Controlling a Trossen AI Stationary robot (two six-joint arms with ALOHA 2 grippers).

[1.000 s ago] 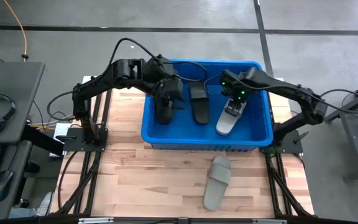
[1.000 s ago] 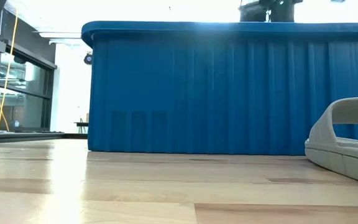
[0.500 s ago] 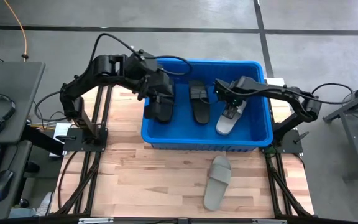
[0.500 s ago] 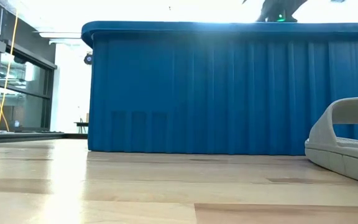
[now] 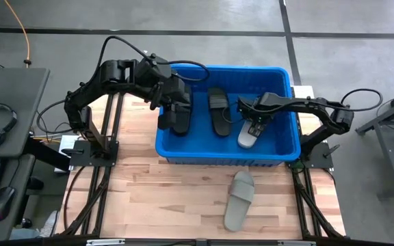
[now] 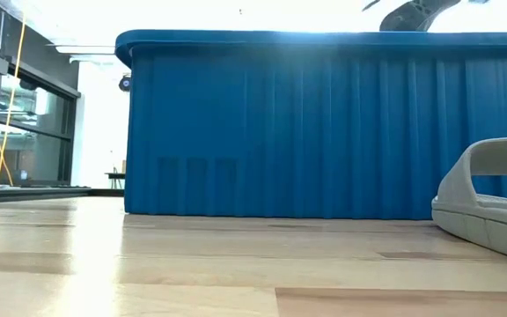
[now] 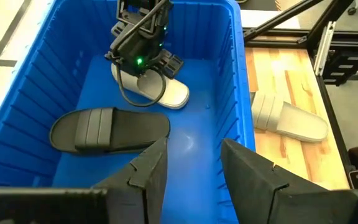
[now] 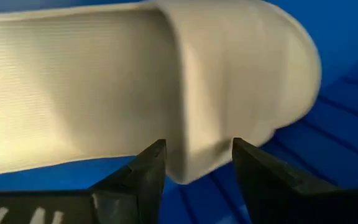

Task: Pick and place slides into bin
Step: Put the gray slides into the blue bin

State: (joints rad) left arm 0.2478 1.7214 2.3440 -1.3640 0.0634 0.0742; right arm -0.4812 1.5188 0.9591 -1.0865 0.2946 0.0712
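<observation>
- Right gripper (image 5: 254, 124) is seen low inside the bin (image 5: 284, 152), just over the light grey slide (image 5: 246, 139) on the bin floor; jaws parted, nothing held, strap edge seen btwn fingertips in right wrist view.
- Slide's long axis is laid roughly front-to-back, slightly tilted.
- Left gripper (image 7: 188, 163) is held over bin's left part, jaws apart, empty.
- Second grey slide (image 5: 239, 200) is left on the table (image 5: 149, 198), in front of bin.

Even overhead light on my table (image 5: 183, 198), soft shadows only. Low view is backlit: blown-out white glare above the bin (image 6: 324, 123), whose wall reads dark; the near wood is blurry. My right wrist view is too close, so the grey slide (image 8: 135, 87) looks soft. My left wrist view is sharp.
</observation>
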